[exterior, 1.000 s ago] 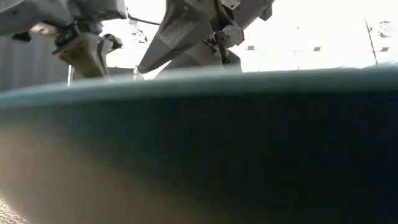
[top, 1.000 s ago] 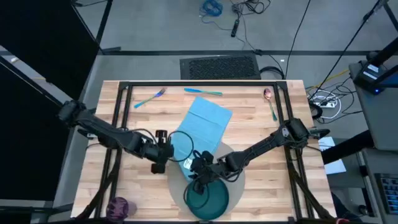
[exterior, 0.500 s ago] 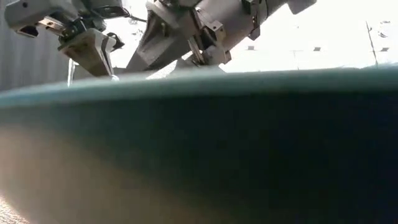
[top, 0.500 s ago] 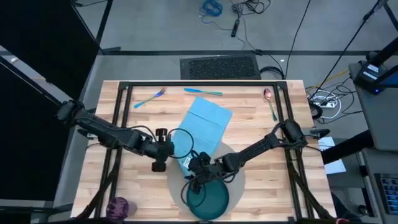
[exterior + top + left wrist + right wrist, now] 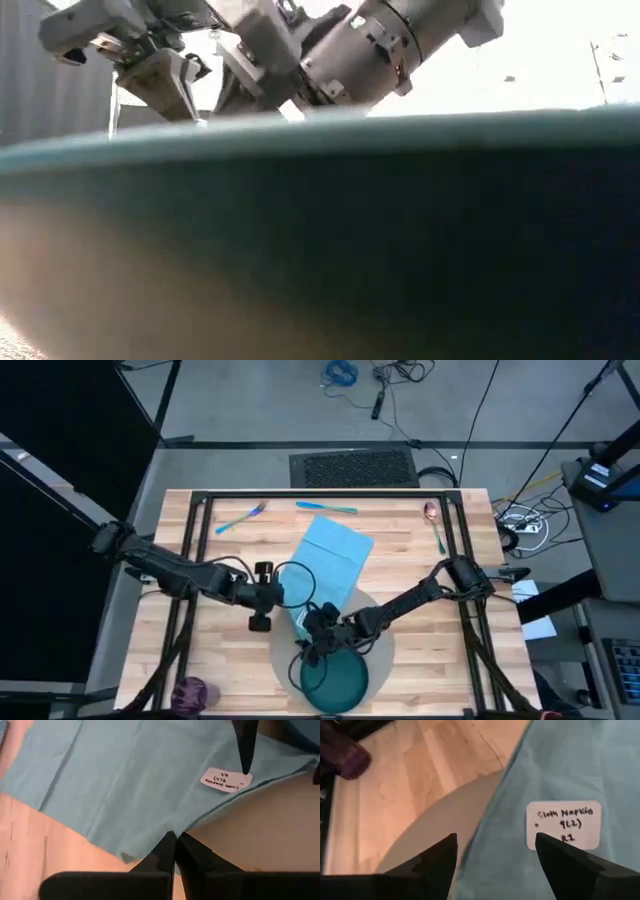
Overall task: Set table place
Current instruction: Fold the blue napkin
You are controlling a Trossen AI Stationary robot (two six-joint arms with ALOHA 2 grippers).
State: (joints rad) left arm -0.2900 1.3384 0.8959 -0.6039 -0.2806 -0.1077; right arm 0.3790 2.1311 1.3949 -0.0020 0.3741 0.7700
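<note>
Both grippers work at frame centre of the high view: left gripper (image 5: pixel 173 851) pinches the napkin (image 5: pixel 328 565) edge. Right gripper (image 5: pixel 495 851) hovers spread above its labelled corner, over the mat (image 5: pixel 435 827).

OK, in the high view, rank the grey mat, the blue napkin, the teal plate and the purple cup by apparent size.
1. Napkin and mat: unsure, the mat is partly covered.
2. Plate.
3. Cup, clearly smallest.
</note>
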